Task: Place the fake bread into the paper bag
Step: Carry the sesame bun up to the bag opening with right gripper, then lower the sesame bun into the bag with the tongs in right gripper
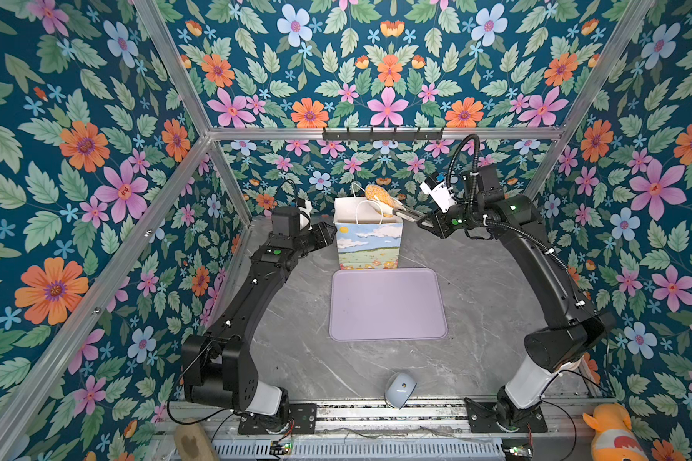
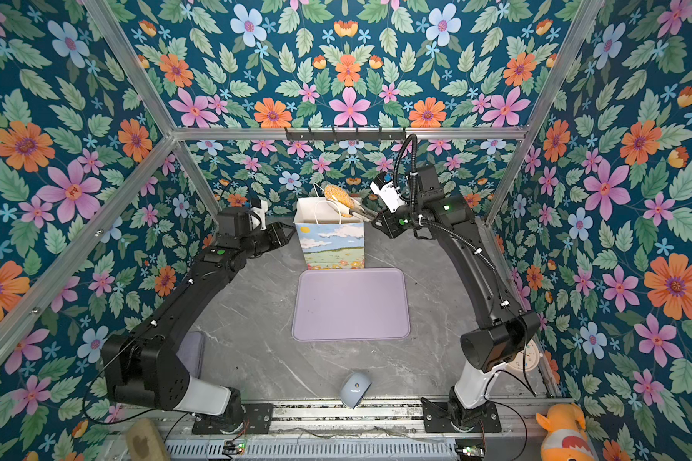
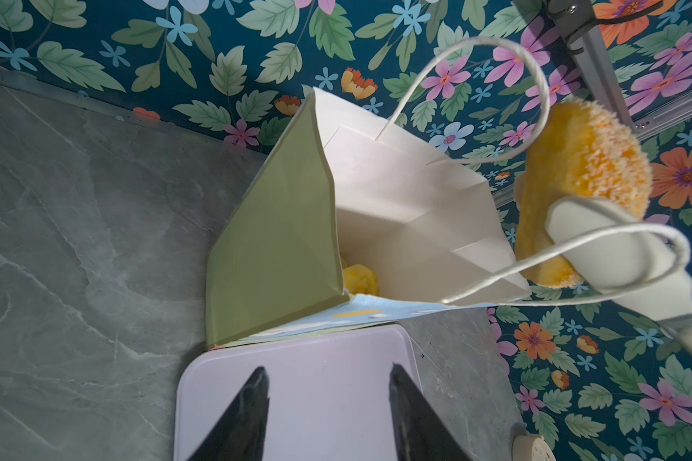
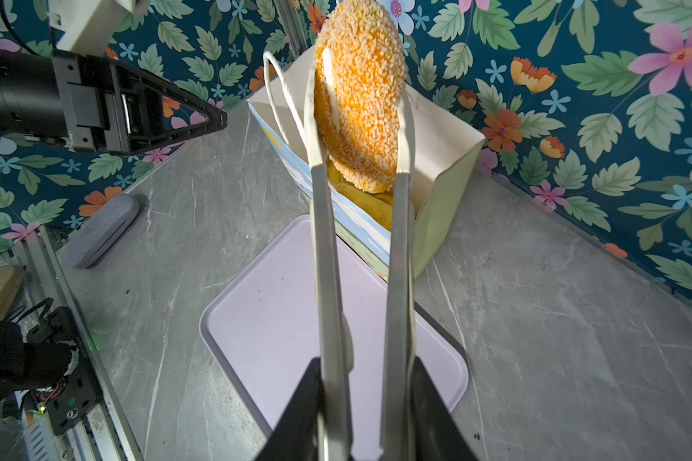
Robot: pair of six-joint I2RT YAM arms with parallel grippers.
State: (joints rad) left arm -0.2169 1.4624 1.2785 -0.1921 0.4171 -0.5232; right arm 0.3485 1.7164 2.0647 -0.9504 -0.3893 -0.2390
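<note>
In both top views, the paper bag (image 1: 368, 247) (image 2: 334, 247) was seen upright on the desk (image 1: 476, 339), just beside the far edge of a lavender tray (image 1: 388, 305). A seeded bun (image 1: 376, 194) (image 2: 336, 194) was held above the bag's open mouth between the tips of tongs (image 1: 401, 211). The right end effector (image 1: 426, 221) was clamped on the tong handles. The left end effector (image 1: 328, 233) was positioned just beside the bag's left wall.

In the left wrist view, the left end effector (image 3: 328, 369) was shown with its fingers apart and nothing between them, above the tray (image 3: 296, 419). The white interior of the paper bag (image 3: 396, 199) was exposed, and one of the bread pieces (image 3: 360, 279) was visible at the bottom. The seeded bun (image 3: 584, 159) was pinched by the tongs (image 3: 616, 247) near the cord handles (image 3: 496, 48).

In the right wrist view, the right end effector (image 4: 364, 367) was closed on the two tong arms (image 4: 326, 259). The seeded bun (image 4: 360, 99) was gripped on both sides at the tong tips, directly over the bag (image 4: 444, 151). Further bread pieces (image 4: 370, 201) were visible inside the bag beneath it.
</note>
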